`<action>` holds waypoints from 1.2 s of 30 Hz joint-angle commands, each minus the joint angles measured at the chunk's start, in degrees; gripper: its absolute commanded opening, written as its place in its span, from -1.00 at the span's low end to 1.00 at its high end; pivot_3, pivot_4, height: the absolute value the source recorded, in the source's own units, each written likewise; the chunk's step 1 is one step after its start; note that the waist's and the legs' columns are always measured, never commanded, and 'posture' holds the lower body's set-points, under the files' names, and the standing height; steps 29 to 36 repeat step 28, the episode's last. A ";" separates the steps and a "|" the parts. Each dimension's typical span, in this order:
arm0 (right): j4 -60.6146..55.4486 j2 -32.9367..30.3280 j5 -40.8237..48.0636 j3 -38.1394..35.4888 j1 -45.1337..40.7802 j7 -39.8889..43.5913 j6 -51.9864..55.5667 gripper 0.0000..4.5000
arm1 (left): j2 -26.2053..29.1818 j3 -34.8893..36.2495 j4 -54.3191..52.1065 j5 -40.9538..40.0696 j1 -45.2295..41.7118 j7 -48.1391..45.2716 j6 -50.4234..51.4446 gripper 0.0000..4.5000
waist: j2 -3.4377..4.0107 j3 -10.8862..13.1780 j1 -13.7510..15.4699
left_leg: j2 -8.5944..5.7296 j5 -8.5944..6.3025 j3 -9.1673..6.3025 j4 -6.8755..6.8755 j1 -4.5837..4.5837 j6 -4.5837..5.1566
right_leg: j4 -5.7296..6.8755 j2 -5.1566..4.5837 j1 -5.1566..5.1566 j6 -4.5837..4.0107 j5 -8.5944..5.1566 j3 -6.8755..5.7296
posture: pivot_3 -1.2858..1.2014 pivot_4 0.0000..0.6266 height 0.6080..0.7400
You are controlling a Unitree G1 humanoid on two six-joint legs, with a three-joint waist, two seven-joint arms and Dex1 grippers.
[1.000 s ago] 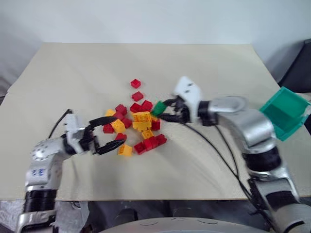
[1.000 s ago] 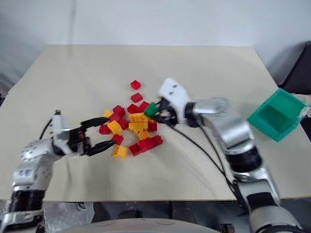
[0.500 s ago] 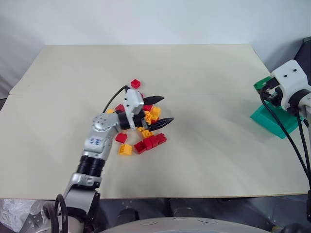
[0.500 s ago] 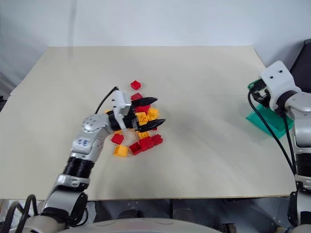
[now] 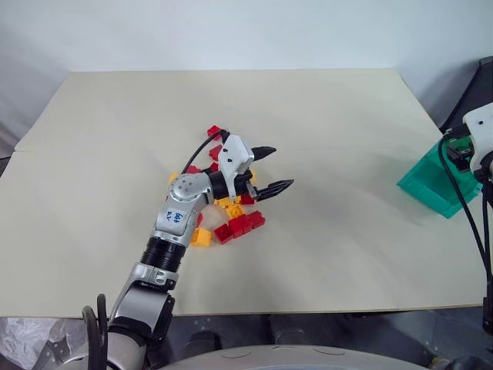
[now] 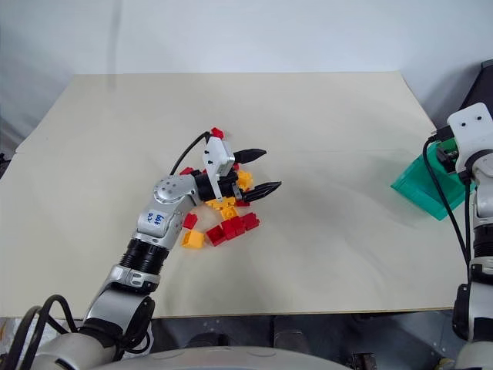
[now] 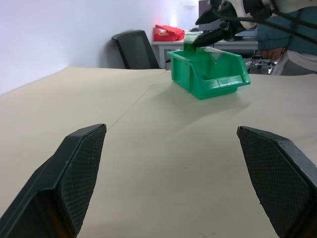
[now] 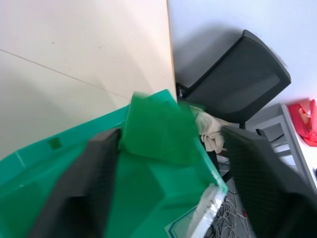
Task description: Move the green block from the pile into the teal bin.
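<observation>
My right pincer (image 8: 163, 163) gapes over the bin (image 5: 431, 185) at three o'clock; the block (image 8: 158, 129), light, rigid, slick-sided, falls free.

Soft, even light falls across the pale desk (image 5: 323, 231) in the head views, with only faint shadows beneath the left arm and the pile (image 5: 231, 220); no glare shows on the surface. The far wall darkens toward the upper corners. In the left wrist view the black fingers (image 7: 74, 178) loom soft-edged in the foreground, while the teal bin (image 7: 208, 72) stays fairly crisp. The right wrist view is smeared, and the green block (image 8: 161, 129) appears motion-blurred, perhaps falling.
</observation>
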 commanded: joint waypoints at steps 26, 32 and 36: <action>-27.66 2.96 27.30 1.28 19.62 51.03 -12.22 0.98 | 33.69 29.63 -7.58 -17.05 29.32 -17.46 12.03 1.00 | 0.01 0.01 0.37 | 0.19 -0.08 -0.10 0.17 -0.04 0.13 | -0.03 -0.32 0.17 0.06 0.03 -0.32 | 0.03 -0.52 1.00; -26.68 3.78 26.65 1.50 19.23 50.35 -12.83 0.98 | 33.70 29.87 -8.24 -16.87 30.23 -17.83 10.87 1.00 | 0.01 0.01 0.33 | 0.20 -0.08 -0.09 0.17 -0.04 0.14 | 0.02 -0.31 0.15 0.06 0.03 -0.32 | 0.03 -0.52 1.00; -26.68 3.78 26.65 1.50 19.23 50.35 -12.83 0.98 | 33.70 29.87 -8.24 -16.87 30.23 -17.83 10.87 1.00 | 0.01 0.01 0.33 | 0.20 -0.08 -0.09 0.17 -0.04 0.14 | 0.02 -0.31 0.15 0.06 0.03 -0.32 | 0.03 -0.52 1.00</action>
